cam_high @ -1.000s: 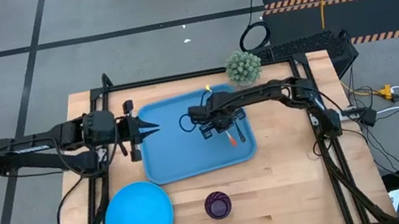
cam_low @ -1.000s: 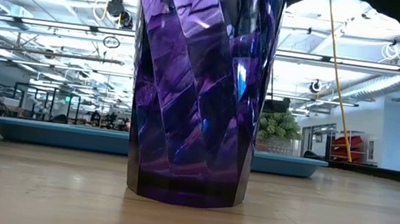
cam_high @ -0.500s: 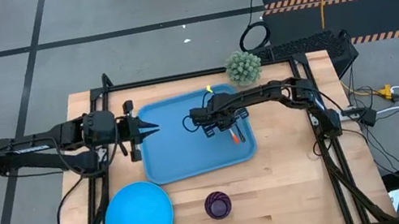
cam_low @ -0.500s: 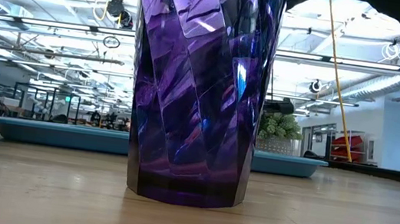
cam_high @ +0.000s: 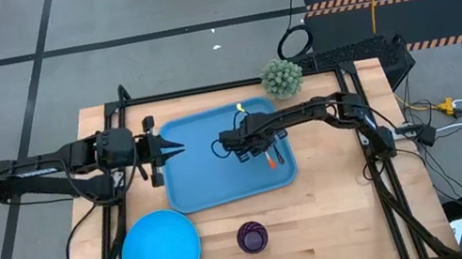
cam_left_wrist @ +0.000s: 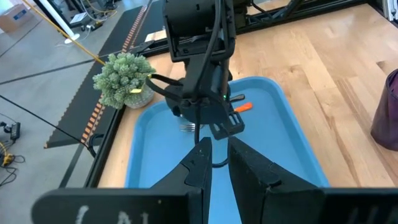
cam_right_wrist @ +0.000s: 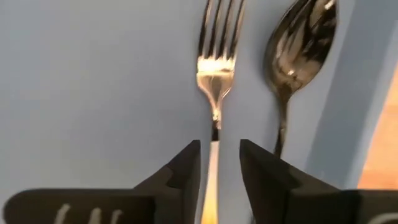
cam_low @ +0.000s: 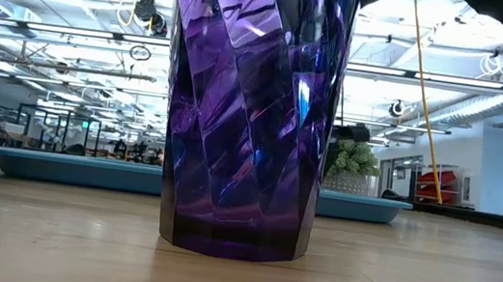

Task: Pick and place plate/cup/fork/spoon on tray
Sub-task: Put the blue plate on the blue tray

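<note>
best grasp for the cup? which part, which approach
Probably the rim, from straight above. The cup stands upright and open-topped on the bare table, apart from the plate, so one finger can go inside and one outside the wall. Its faceted, glossy sides taper toward the base, so a side pinch might slip.

You see a glossy, faceted cup (cam_low: 250,112), shiny metal fork (cam_right_wrist: 219,53) tines and spoon (cam_right_wrist: 298,46), a smooth plastic tray (cam_high: 211,176), and a wood-grain table (cam_high: 341,215).

wooden table (cam_high: 338,196) carries tray (cam_high: 203,187), plate (cam_high: 161,250), cup (cam_high: 252,237), potted plant (cam_high: 281,77).
</note>
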Motion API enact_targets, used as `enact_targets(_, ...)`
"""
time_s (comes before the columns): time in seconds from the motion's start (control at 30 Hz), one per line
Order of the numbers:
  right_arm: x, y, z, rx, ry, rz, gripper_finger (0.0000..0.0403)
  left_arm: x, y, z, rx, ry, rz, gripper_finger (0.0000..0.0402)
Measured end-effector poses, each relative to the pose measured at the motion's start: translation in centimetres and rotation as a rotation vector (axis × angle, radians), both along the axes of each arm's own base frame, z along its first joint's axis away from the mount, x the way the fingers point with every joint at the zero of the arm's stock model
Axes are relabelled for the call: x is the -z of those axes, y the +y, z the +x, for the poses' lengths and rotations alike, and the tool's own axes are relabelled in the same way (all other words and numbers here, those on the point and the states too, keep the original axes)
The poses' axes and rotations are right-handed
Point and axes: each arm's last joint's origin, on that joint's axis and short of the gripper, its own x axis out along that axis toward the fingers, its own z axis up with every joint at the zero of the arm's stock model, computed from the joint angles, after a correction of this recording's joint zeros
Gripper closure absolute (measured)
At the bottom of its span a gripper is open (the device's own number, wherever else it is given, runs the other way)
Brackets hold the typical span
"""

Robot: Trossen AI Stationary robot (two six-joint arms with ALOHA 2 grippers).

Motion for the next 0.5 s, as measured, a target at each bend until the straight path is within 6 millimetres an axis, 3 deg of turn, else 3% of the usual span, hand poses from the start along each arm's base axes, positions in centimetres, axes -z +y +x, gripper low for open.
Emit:
enact_targets(0.1, -1.3, 0.0, -0.2, -0.025, -0.019, -0.026, 0.0281, 0.0, 0.0, 0.0, 0.0, 0.0, 0.0, 0.0346)
enact_targets(0.37, -7.5, 0.1, -1.8, -0.155, -0.132, -0.156, 0.0273, -0.1, 0.0, 0.1, 0.002, -0.012, 0.003, 0.0346)
enact_targets(0.5, -9.3, 0.2, -2.7, -0.24, -0.122, -0.2, 0.0273, -0.1, 0.0, 0.1, 0.002, -0.014, 0.003, 0.0346)
